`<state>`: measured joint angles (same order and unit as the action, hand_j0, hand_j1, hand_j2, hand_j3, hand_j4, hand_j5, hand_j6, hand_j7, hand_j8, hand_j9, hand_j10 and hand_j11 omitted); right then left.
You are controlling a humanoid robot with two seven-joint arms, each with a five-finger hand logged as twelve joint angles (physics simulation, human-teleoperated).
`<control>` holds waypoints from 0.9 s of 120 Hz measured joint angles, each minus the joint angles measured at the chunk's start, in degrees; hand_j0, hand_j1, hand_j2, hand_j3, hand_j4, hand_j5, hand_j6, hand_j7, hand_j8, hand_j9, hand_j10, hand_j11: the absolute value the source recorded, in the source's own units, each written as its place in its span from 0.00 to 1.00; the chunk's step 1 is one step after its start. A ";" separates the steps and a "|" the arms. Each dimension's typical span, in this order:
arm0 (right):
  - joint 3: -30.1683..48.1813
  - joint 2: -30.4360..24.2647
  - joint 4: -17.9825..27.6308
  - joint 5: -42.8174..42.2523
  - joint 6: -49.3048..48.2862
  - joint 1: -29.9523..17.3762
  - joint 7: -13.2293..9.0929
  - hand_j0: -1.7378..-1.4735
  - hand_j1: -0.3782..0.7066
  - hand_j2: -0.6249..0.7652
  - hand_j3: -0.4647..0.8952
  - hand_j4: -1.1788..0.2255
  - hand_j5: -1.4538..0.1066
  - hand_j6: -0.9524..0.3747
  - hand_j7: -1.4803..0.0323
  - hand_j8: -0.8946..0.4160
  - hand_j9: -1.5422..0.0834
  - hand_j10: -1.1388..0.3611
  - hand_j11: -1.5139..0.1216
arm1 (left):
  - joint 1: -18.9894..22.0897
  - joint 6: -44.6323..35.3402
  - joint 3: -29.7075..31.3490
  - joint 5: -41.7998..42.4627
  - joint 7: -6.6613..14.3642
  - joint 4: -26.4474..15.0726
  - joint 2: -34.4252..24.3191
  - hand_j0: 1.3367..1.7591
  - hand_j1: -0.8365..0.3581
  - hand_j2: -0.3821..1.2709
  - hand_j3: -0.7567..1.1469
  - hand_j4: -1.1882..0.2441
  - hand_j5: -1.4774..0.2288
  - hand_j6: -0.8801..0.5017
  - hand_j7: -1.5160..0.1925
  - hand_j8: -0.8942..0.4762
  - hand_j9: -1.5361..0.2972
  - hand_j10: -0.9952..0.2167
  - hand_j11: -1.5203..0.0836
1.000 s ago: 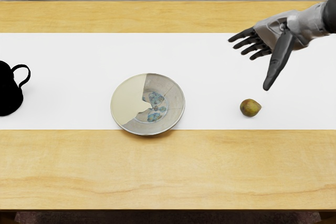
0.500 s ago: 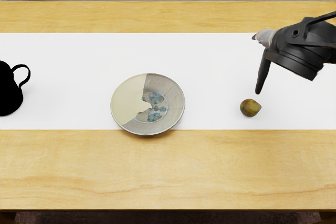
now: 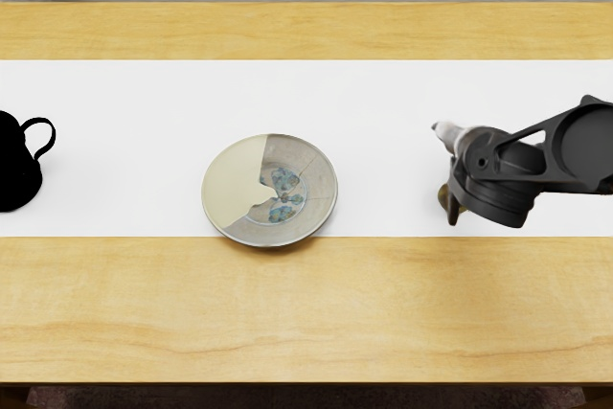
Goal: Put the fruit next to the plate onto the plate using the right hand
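Step in hand: taking hold of the fruit. Note the right hand set directly over it, hiding nearly all; cannot tell whether clenched or released. Locate the fruit on the white runner, well right of the plate. Next: secure the hold, lift clear, carry left, lower onto the plate.

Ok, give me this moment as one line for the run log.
right hand over fruit | grasp: cannot tell | fruit mostly hidden, right of plate, not on it
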<state>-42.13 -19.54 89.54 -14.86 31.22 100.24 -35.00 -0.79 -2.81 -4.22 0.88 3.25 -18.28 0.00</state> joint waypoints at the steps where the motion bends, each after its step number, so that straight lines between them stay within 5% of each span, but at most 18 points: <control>1: 0.19 -0.19 -0.01 -0.26 0.05 -0.26 0.00 0.30 0.06 0.45 0.34 0.82 0.91 0.70 0.95 0.66 0.93 0.74 0.90 | 0.00 0.00 0.00 0.00 0.00 0.00 0.00 0.76 0.99 0.23 0.40 0.83 0.86 0.64 0.89 0.65 0.84 0.82 0.95; 59: 2.70 -2.53 -0.79 -6.86 3.33 -8.21 0.00 0.30 0.15 0.43 0.34 0.76 0.84 0.63 0.89 0.60 0.86 0.69 0.84 | 0.00 0.00 0.00 0.00 0.00 0.00 0.00 0.76 0.99 0.23 0.40 0.83 0.86 0.64 0.89 0.65 0.84 0.82 0.95; 108: 2.30 -3.08 -0.72 -9.53 3.77 -10.54 0.00 0.30 0.15 0.43 0.34 0.76 0.84 0.63 0.88 0.60 0.86 0.68 0.84 | 0.00 0.00 0.00 0.00 0.00 0.00 0.00 0.76 0.99 0.23 0.40 0.83 0.86 0.64 0.89 0.65 0.84 0.82 0.95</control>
<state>-39.82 -22.62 88.83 -24.39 35.00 89.70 -35.00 -0.79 -2.81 -4.22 0.88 3.25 -18.28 0.00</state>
